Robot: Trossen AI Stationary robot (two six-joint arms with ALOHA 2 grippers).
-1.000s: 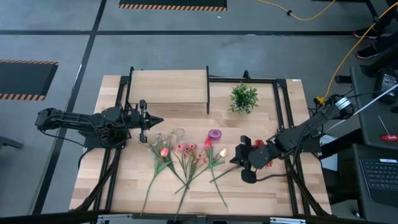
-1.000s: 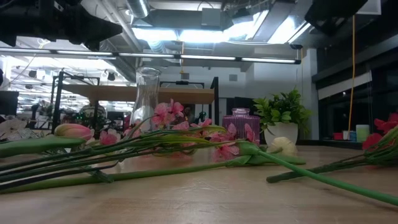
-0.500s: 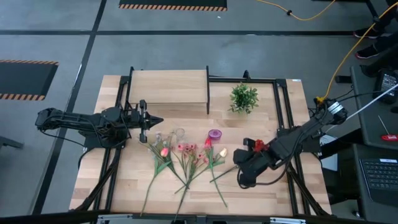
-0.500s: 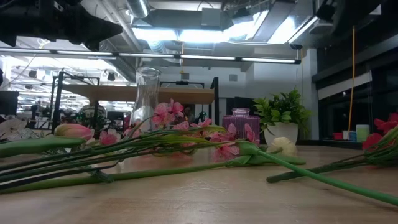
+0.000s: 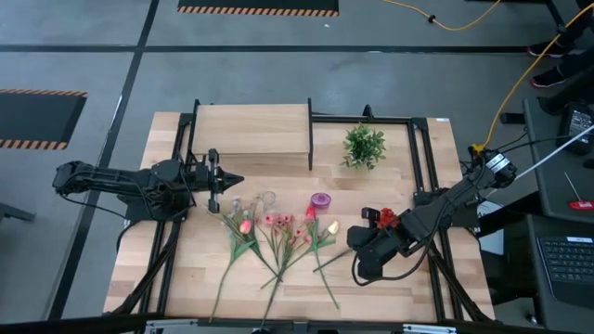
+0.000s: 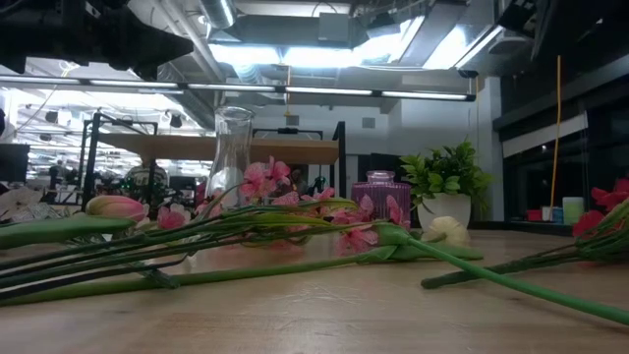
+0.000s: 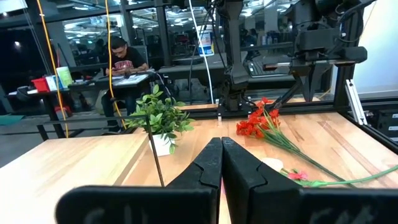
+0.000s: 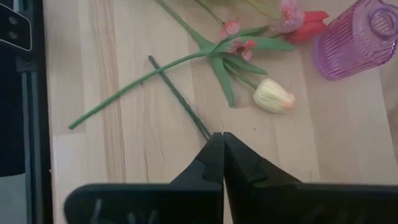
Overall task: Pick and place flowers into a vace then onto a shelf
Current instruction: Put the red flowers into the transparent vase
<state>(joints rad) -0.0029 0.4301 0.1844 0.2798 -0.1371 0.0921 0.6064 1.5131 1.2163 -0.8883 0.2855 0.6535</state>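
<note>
Right gripper (image 5: 358, 249) hovers above table (image 5: 186, 278) near cream tulip (image 8: 272, 95), jaws pressed together, holding nothing visible; dark thin stem (image 8: 180, 98) ends at fingertips, contact unclear. Left gripper (image 5: 239, 178) waits beside shelf (image 5: 251, 130), jaws closed, empty. Flowers (image 5: 274, 232) lie fanned mid-table beside purple vase (image 5: 320, 200) and clear vase (image 5: 266, 198). Red blossoms (image 5: 385, 216) half hidden behind right arm. Green plant (image 5: 363, 146) stands behind. Low view: stems cut off at frame edges.

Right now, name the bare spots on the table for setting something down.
Free: the near-left corner of the table, left of the flowers, and the strip between shelf and leafy plant. Crowded: the centre, flowers beside the purple vase.
</note>
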